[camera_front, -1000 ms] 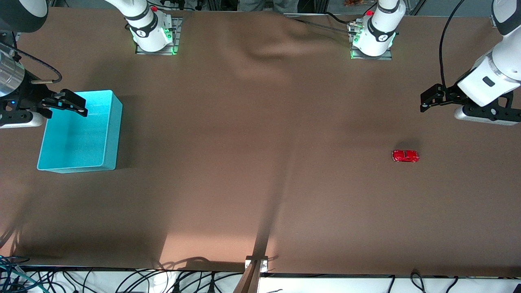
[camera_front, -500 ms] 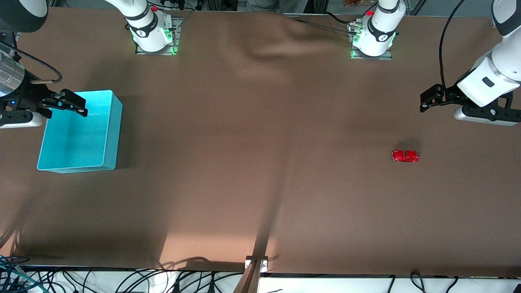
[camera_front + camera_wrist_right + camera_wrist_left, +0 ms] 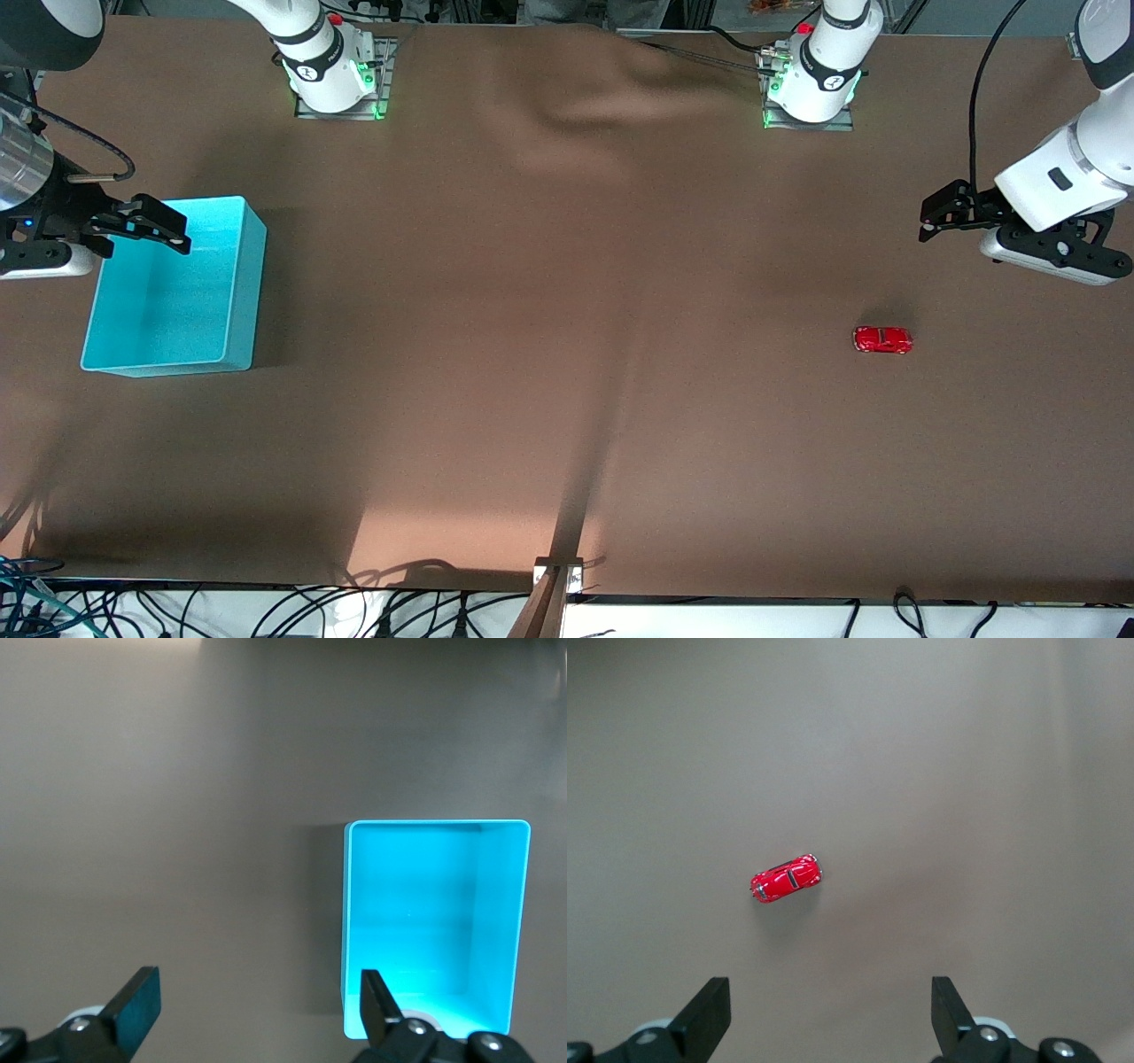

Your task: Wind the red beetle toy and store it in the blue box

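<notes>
The red beetle toy sits on the brown table toward the left arm's end; it also shows in the left wrist view. My left gripper is open and empty, up in the air over bare table near the toy; its own view shows the jaws wide apart. The blue box stands open and empty toward the right arm's end, also in the right wrist view. My right gripper is open and empty over the box's rim, its jaws wide apart in its own view.
A brown cloth covers the table, with a fold near the arm bases. Cables hang along the table's edge nearest the camera.
My left arm's wrist has shifted and dropped slightly over the table. The toy, the box and the right arm have not moved.
</notes>
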